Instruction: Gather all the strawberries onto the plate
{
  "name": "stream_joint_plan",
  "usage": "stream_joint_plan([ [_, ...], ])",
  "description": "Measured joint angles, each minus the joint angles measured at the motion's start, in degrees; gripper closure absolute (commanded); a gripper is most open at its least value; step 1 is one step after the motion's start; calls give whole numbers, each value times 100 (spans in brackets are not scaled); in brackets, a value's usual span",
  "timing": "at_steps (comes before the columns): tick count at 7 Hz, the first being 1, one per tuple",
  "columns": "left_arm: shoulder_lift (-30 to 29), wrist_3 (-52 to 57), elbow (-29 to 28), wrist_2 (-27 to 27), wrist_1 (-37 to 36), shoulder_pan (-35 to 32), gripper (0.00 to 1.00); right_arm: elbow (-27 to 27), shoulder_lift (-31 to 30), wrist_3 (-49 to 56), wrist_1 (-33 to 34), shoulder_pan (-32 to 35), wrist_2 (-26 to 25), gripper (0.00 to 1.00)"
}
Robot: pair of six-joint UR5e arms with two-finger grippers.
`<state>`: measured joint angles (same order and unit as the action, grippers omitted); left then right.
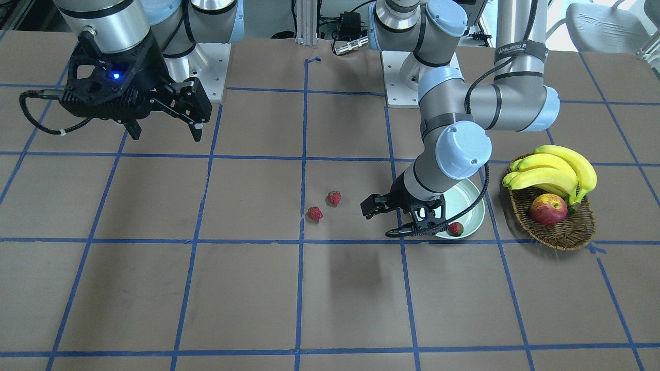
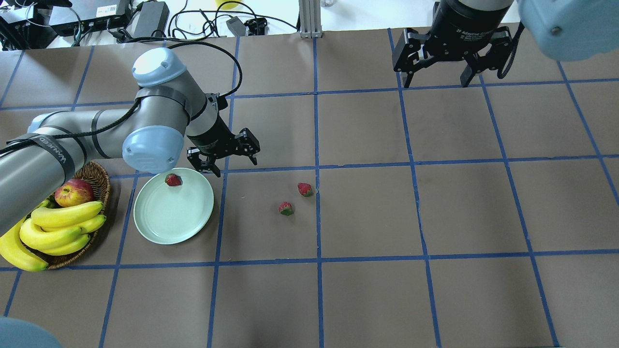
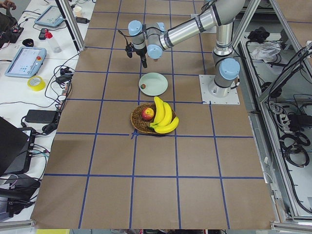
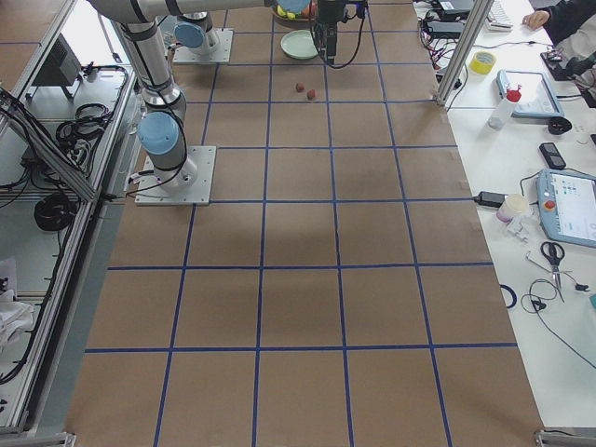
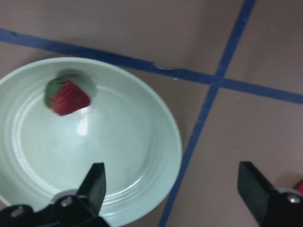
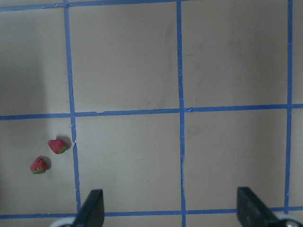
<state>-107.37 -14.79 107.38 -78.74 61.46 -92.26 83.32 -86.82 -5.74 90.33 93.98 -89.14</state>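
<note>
One strawberry lies in the pale green plate near its far rim; it also shows in the left wrist view. Two more strawberries lie close together on the brown table, to the right of the plate, and show in the right wrist view. My left gripper is open and empty, hovering just beyond the plate's far right edge. My right gripper is open and empty, held high at the far right, well away from the fruit.
A brown wicker basket with a red-yellow apple and a bunch of bananas stands just left of the plate. Blue tape lines grid the table. Cables and power supplies lie beyond the far edge.
</note>
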Motion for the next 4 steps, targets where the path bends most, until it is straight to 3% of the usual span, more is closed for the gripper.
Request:
stream_joint_plan([
  [3,-167,-741,572,310,-934,-478,3,0,-2,2,-5,-1,-6,0],
  [4,-229,-856,644,340,-1040,-577,31,3,-2,2,-6,3,-5,0],
])
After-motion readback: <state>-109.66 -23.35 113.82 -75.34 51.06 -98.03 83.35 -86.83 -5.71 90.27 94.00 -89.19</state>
